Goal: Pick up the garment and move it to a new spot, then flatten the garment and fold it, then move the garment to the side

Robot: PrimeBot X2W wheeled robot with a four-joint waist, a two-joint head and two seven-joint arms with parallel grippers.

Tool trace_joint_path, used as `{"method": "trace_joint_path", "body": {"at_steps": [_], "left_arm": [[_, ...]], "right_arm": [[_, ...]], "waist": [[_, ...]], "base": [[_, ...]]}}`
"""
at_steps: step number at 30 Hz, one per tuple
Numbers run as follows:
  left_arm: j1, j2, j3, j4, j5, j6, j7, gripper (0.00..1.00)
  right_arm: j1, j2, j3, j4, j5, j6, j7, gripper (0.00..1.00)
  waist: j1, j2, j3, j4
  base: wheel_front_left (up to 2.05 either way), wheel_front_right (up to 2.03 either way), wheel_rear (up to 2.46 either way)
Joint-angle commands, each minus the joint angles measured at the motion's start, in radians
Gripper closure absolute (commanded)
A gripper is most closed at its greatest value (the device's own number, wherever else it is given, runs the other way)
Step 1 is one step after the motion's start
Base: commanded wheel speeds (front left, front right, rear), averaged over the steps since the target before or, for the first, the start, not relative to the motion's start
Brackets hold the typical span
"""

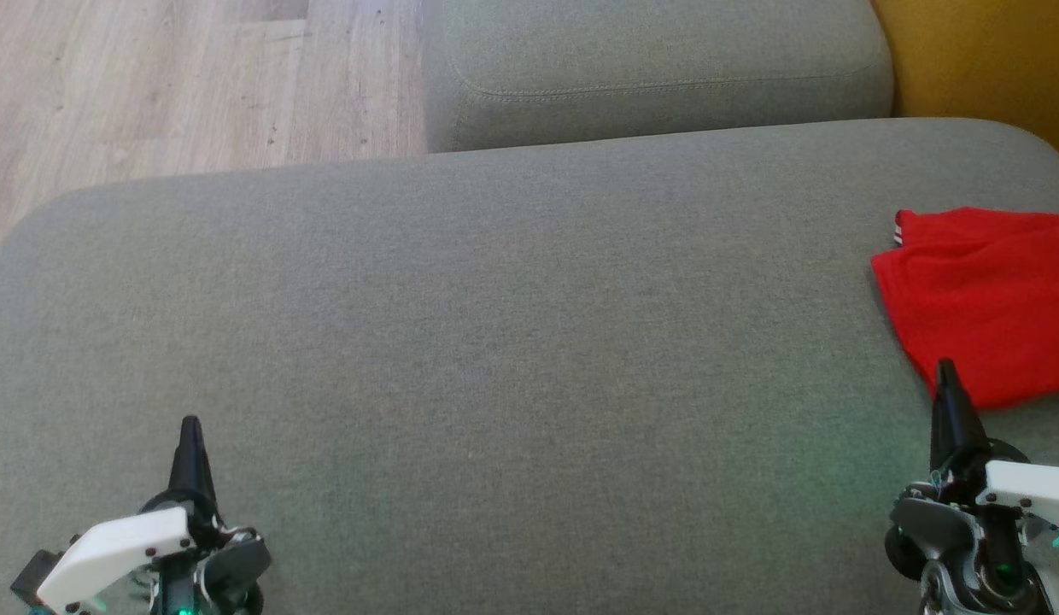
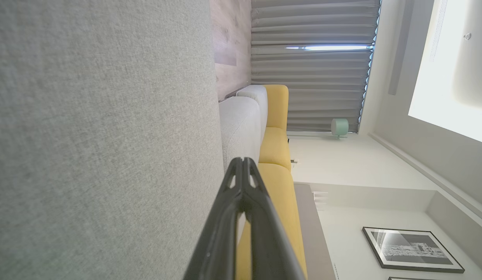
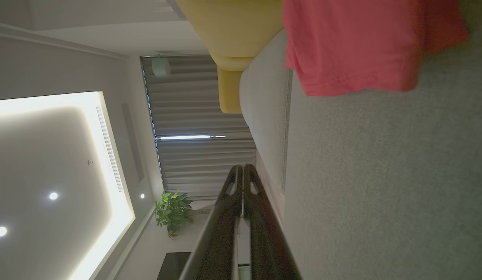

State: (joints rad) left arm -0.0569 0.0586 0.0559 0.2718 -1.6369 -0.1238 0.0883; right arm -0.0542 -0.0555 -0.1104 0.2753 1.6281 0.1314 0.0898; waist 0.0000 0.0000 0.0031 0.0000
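Note:
A red garment (image 1: 982,295) lies folded at the right edge of the grey sofa cushion (image 1: 495,342), partly cut off by the head view's border. It also fills the upper right of the right wrist view as the garment (image 3: 357,46). My right gripper (image 1: 948,376) is shut and empty, its tip just in front of the garment's near edge; its dark fingers (image 3: 243,173) press together. My left gripper (image 1: 190,431) is shut and empty at the lower left, far from the garment, with its fingers (image 2: 243,165) closed tip to tip.
A second grey cushion (image 1: 658,68) lies beyond the seat, with wooden floor (image 1: 179,77) to the far left and a yellow sofa part (image 1: 982,60) at the far right. The wrist views show curtains (image 2: 315,58), a framed picture (image 2: 412,249) and a plant (image 3: 173,212).

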Motion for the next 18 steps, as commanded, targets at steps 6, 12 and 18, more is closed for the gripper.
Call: {"method": "trace_joint_path", "body": {"at_steps": [6,12,18], "left_arm": [[-0.049,0.008,0.036,-0.028,0.01,-0.007,0.007,1.0],[-0.049,0.006,0.038,-0.028,0.012,-0.007,0.009,1.0],[-0.049,0.005,0.039,-0.027,0.013,-0.007,0.01,1.0]], "right_arm": [[-0.052,-0.008,0.015,-0.032,-0.004,-0.001,0.009,1.0],[-0.052,-0.007,0.013,-0.031,-0.005,-0.001,0.01,1.0],[-0.052,-0.006,0.012,-0.031,-0.007,-0.001,0.011,1.0]], "waist": [[0.0,0.0,0.0,0.0],[0.0,0.0,0.0,0.0],[0.0,0.0,0.0,0.0]], "base": [[0.0,0.0,0.0],[0.0,0.0,0.0],[0.0,0.0,0.0]]}}
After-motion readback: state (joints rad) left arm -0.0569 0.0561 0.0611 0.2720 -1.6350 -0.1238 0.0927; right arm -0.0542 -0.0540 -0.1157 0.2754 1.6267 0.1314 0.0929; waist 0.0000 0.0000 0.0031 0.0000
